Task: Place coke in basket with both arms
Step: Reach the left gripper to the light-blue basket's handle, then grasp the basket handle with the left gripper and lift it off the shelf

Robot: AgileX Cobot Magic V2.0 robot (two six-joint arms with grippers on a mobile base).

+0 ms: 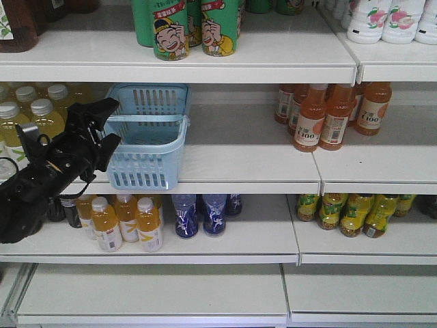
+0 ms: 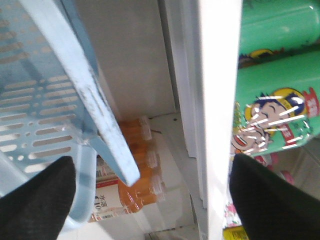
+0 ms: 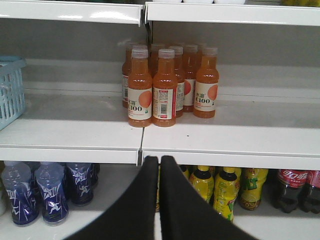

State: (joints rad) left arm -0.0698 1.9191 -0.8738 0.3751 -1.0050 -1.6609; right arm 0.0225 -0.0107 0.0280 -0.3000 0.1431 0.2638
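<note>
Left gripper (image 1: 114,121): jaws apart, at the left side of the basket (image 1: 147,174); cannot tell if they touch it. Basket stands on the middle shelf (image 1: 232,167), left half, nothing seen inside. Left wrist view: a flat blue bar (image 2: 107,135) of the basket runs between the spread fingers (image 2: 37,200). Orange bottles (image 1: 328,116) stand well right on the same shelf. Right gripper (image 3: 159,170): fingers pressed together, holding nothing, pointed toward those bottles.
</note>
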